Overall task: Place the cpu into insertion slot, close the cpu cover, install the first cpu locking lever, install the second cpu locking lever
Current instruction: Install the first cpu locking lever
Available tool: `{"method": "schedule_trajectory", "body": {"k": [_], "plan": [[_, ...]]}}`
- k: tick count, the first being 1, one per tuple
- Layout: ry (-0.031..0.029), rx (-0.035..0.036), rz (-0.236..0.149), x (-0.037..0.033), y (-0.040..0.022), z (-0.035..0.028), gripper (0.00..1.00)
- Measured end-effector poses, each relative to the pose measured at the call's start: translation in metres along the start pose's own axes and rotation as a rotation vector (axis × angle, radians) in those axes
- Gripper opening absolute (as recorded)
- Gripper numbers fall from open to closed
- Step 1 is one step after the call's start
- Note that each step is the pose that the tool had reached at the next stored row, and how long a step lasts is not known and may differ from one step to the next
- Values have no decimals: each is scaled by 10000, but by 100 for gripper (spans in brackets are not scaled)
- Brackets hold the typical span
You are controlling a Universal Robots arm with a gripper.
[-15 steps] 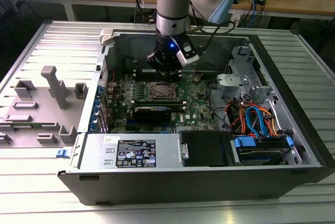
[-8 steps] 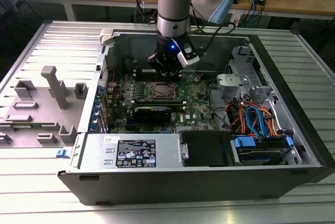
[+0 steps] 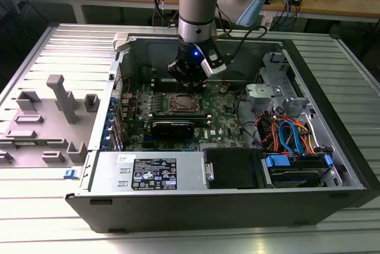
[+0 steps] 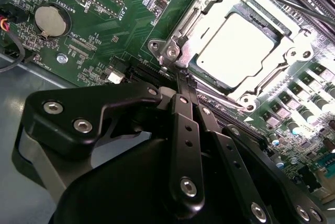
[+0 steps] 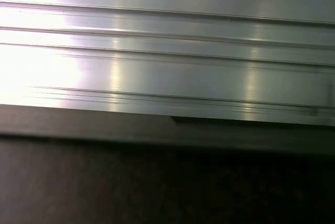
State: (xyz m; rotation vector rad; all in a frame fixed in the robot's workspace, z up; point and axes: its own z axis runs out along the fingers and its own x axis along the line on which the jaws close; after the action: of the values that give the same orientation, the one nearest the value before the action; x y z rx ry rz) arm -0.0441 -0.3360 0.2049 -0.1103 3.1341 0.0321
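Our pincer [image 4: 180,77] is pinched shut at the cover [image 4: 293,51] corner, cpu [image 4: 238,46] seated just beyond; thin stiff metal, so we'd push its edge.

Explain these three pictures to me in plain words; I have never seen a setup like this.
The exterior view looks from outside at a robot arm reaching down into an open computer case that lies on a ribbed metal table. At the arm's end is its claw, hanging just above the green board.

The second wrist view comes from a camera riding on the arm. It shows the claw with its fingers drawn together at a corner of the socket. The cpu, a silver square, already sits in the socket, and the cpu cover, a metal frame, lies closed around it. A round coin battery sits nearby.

The first wrist view, from the arm's other camera, shows ribbed metal.
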Motion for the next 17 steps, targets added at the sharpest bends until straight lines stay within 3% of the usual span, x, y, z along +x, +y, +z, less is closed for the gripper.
{"method": "schedule_trajectory", "body": {"k": [7,10,17], "plan": [[0,4,0,0,0,-29,11],[7,61,-1,0,0,-15,11],[12,111,-1,1,0,-1,11]]}}
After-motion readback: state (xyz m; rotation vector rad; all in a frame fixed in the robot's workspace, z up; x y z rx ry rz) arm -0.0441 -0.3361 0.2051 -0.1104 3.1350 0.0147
